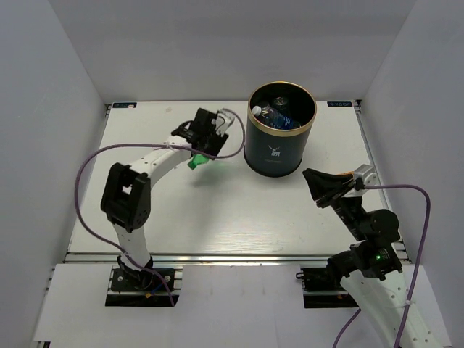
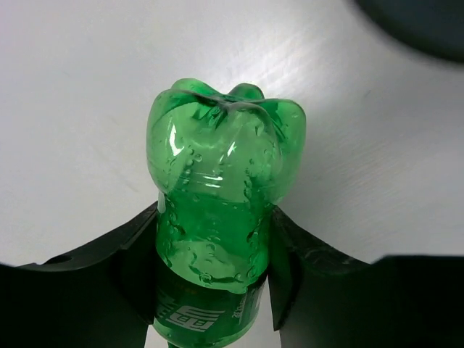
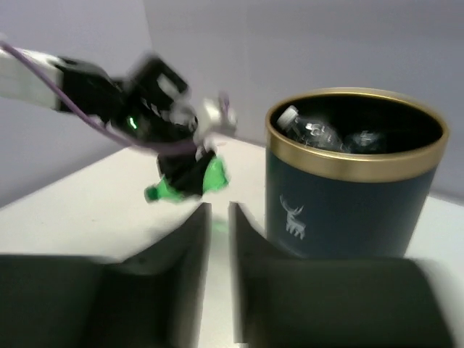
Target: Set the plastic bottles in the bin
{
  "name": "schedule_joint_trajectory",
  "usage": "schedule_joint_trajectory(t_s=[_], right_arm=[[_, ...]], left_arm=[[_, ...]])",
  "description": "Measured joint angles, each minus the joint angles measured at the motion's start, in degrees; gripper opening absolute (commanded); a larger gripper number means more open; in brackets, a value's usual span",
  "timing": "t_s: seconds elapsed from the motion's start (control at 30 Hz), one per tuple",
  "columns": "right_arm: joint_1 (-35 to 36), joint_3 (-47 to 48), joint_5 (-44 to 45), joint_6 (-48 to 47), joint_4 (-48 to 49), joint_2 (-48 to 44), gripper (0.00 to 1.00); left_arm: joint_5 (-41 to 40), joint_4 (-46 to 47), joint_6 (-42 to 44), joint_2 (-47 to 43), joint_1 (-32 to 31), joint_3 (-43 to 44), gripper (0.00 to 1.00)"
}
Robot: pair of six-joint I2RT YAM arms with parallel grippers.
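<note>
Bottle, green (image 2: 225,159): pinched across its body by left gripper (image 2: 216,279) jaws, near the bin (image 1: 275,158), on its left in the top view. Bottles, blue-labelled (image 1: 279,116): inside the bin. Right gripper (image 3: 219,239): near side of the bin, jaws narrowly parted, empty. Step, as judged: carrying to the bin. Next move calls for height above the bin's rim, then release.

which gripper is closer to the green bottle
Left. The left gripper is shut on the green bottle, left of the bin. The right gripper is at the bin's near right side, holding nothing, apart from the bottle.
</note>
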Motion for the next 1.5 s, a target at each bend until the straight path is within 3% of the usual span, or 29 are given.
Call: schedule_joint_trajectory(t_s=[0.03, 0.07, 0.2, 0.33, 0.43, 0.47, 0.53, 0.57, 0.6, 0.63, 0.7, 1.1, 1.23, 1.27, 1.3, 1.33, 1.4, 1.43, 1.5], right_arm=[[0.0, 0.0, 0.68, 0.15, -1.03, 0.0, 0.0], [0.0, -0.04, 1.73, 0.57, -2.21, 0.0, 0.0], [0.0, 0.02, 6.56, 2.89, -7.21, 0.15, 0.0], [0.0, 1.05, 10.54, 5.31, -12.33, 2.08, 0.15], [0.0, 1.46, 12.85, 7.45, -14.67, 2.93, 0.45], [0.0, 1.49, 14.14, 8.07, -15.47, 2.89, 0.75], [0.0, 1.49, 15.43, 9.81, -16.28, 2.51, 0.83], [0.0, 1.46, 15.65, 10.62, -16.81, 1.81, 0.77], [-0.02, 1.29, 15.69, 11.47, -17.07, 0.61, 0.41], [0.0, 0.98, 15.58, 11.63, -16.94, -0.37, 0.21], [0.0, 0.28, 15.06, 13.75, -16.79, -3.5, 0.0], [0.0, -4.22, 15.67, 17.42, -19.3, -5.75, 0.0], [0.0, -5.14, 15.67, 17.57, -19.98, -7.04, 0.07], [0.0, -5.29, 15.67, 17.64, -19.96, -7.3, 0.11], [0.0, -5.44, 15.69, 17.77, -19.93, -7.5, 0.17], [0.0, -5.64, 15.72, 17.92, -19.98, -7.76, 0.21], [0.0, -6.08, 15.72, 17.9, -19.87, -8.37, 0.23], [0.0, -6.34, 15.69, 17.92, -19.82, -8.63, 0.24], [0.0, -6.73, 15.72, 17.97, -19.85, -8.96, 0.26]], left_arm=[[0.33, -1.03, -0.68, -1.7, -0.07, 1.92, 0.04], [0.76, -1.46, -1.42, -3.69, -0.11, 4.22, 0.04], [4.0, -0.76, -5.14, -11.21, -0.28, 15.85, 0.02], [9.42, 3.17, -9.55, -18.27, -0.33, 22.71, 0.04], [15.56, 6.93, -13.27, -20.39, -0.59, 24.98, 0.08], [17.84, 8.24, -14.38, -20.15, -0.7, 25.55, 0.08], [22.49, 11.5, -16.9, -18.51, -0.9, 25.97, 0.11], [24.79, 13.22, -18.18, -17.25, -0.94, 25.94, 0.11], [26.73, 15.06, -19.63, -15.74, -1.03, 25.59, 0.11], [28.17, 16.7, -20.87, -14.43, -1.16, 24.94, 0.12], [30.47, 20.22, -23.34, -11.47, -1.36, 23.19, 0.12], [33.94, 42.4, -36.28, -0.79, -2.6, 19.43, 0.13], [34.27, 46.75, -39.06, 2.32, -3.52, 21.86, 0.23], [34.25, 47.25, -39.47, 3.69, -3.74, 23.34, 0.28], [33.94, 47.8, -39.91, 5.16, -4.04, 24.65, 0.43], [33.62, 48.04, -40.28, 6.25, -4.28, 25.2, 0.48], [33.07, 48.52, -40.98, 8.57, -4.83, 25.86, 0.64], [32.57, 48.35, -41.27, 9.86, -5.14, 26.4, 0.99], [31.01, 47.04, -41.55, 13.35, -5.86, 29.03, 1.0]])
